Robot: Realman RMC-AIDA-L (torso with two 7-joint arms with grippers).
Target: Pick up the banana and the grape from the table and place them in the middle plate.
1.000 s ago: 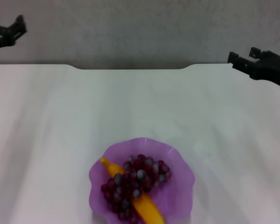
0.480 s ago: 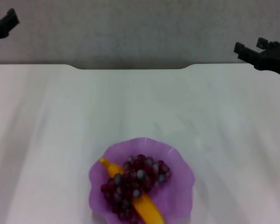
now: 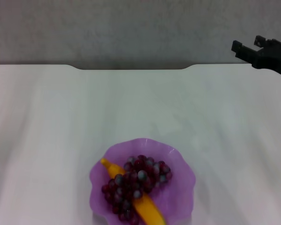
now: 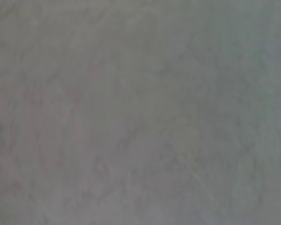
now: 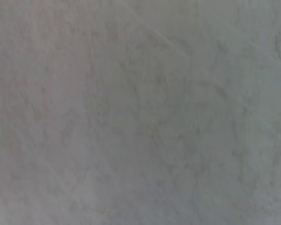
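The purple scalloped plate (image 3: 177, 161) sits on the white table (image 3: 61, 122) at the near middle in the head view. The yellow banana (image 3: 147, 208) lies across the plate, and the bunch of dark red-purple grapes (image 3: 136, 180) lies on top of it. My right gripper (image 3: 247, 48) is raised at the far right, above the table's far edge, well away from the plate and empty. My left gripper is almost out of the head view at the top left corner. Both wrist views show only a grey surface.
The table's far edge has a notch (image 3: 131, 68) in the middle, with a grey wall (image 3: 131, 28) behind it.
My left gripper has moved to the left, nearly out of the head view. My right gripper has barely moved. The plate, banana and grapes have not moved.
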